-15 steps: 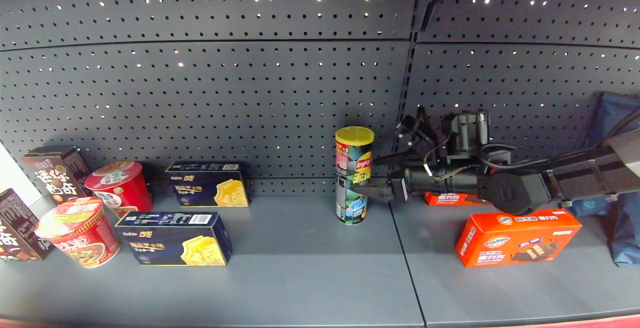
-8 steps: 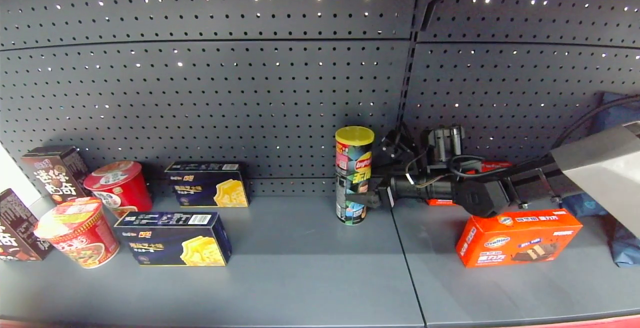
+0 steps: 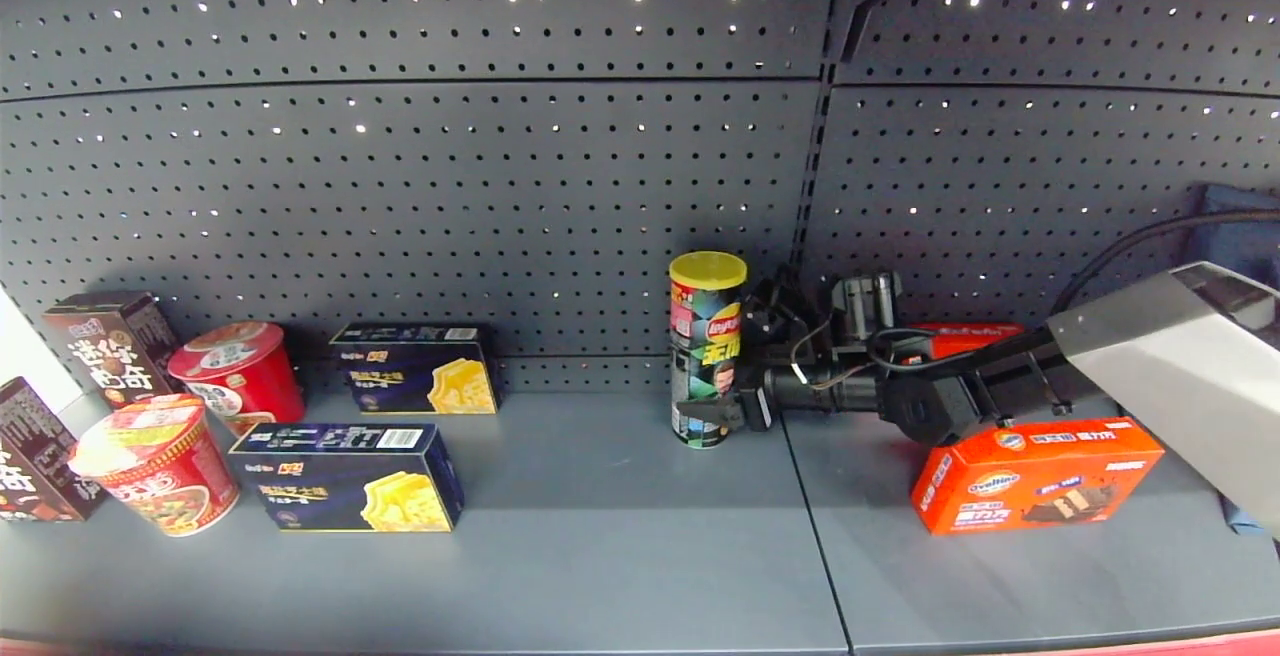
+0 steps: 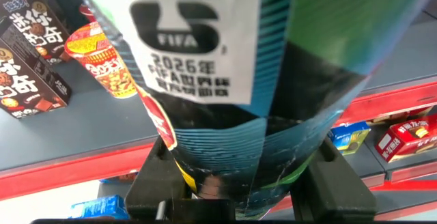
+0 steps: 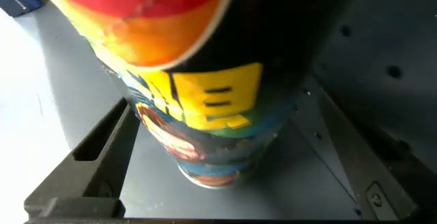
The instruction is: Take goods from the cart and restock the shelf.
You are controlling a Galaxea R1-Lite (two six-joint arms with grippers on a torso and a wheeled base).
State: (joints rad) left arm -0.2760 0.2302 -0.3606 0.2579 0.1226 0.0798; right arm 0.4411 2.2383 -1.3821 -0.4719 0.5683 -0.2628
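Observation:
A tall chip can (image 3: 708, 346) with a yellow lid stands upright at the back middle of the grey shelf (image 3: 620, 536). My right gripper (image 3: 712, 406) reaches in from the right, low on the can. Its fingers are open on either side of the can (image 5: 205, 101), with bare shelf showing between each finger and the can's base. My left gripper (image 4: 239, 183) is shut on a second can (image 4: 232, 80) with a green and blue wrapper, held out in front of the shelf's red edge (image 4: 82, 166).
An orange box (image 3: 1035, 471) lies under my right arm, and another orange box (image 3: 960, 336) lies behind it. Two dark blue boxes (image 3: 350, 476), two red noodle cups (image 3: 160, 471) and brown boxes (image 3: 110, 346) fill the left. A blue bag (image 3: 1235, 226) is at the far right.
My right arm has pushed leftward and lower, so the gripper sits farther around the can and nearer its base. The can has stayed upright in about the same spot.

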